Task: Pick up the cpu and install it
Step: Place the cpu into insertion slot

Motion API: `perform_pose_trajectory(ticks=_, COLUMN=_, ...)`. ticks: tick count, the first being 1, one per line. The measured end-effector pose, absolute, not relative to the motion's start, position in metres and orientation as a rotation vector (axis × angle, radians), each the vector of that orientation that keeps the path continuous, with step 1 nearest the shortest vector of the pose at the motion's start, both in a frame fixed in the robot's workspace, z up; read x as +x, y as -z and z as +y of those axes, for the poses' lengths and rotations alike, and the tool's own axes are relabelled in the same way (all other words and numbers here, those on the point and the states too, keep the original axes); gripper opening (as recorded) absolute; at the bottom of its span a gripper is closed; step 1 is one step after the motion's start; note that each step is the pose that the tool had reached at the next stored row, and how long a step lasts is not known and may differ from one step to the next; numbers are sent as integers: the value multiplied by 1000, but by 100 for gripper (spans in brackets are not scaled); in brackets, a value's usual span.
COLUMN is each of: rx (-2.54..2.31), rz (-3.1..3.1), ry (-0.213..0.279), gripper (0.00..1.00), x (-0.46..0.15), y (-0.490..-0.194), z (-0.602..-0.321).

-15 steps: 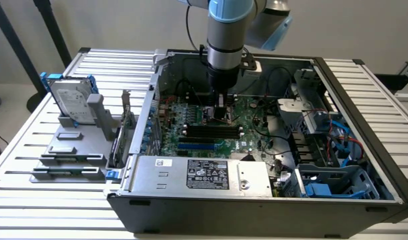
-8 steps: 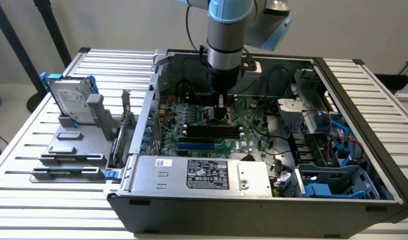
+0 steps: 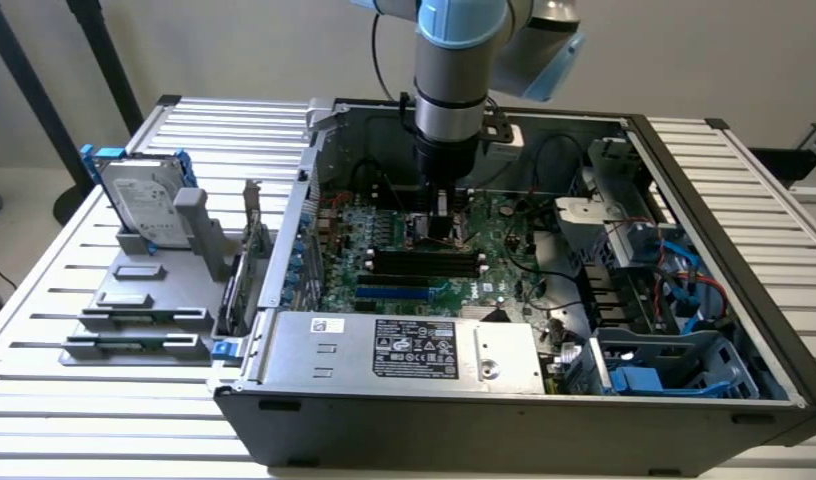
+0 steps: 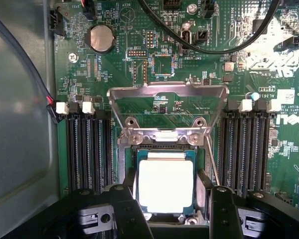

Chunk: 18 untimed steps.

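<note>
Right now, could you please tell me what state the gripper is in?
Gripper: directly over the cpu at the socket; it is gripping the cpu.

smooth silvery metal cpu, matt green motherboard, dull grey metal case
</note>
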State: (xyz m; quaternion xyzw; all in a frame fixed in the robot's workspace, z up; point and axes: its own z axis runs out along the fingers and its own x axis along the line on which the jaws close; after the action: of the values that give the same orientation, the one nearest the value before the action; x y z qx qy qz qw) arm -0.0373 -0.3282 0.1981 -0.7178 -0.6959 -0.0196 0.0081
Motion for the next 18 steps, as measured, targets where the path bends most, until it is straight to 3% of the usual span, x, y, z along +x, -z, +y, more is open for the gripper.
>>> perform_pose_trajectory(ticks=18, rx=-2247, rz=-2172, ry=59, gripper=55, x=-37, y=-196, z=-327)
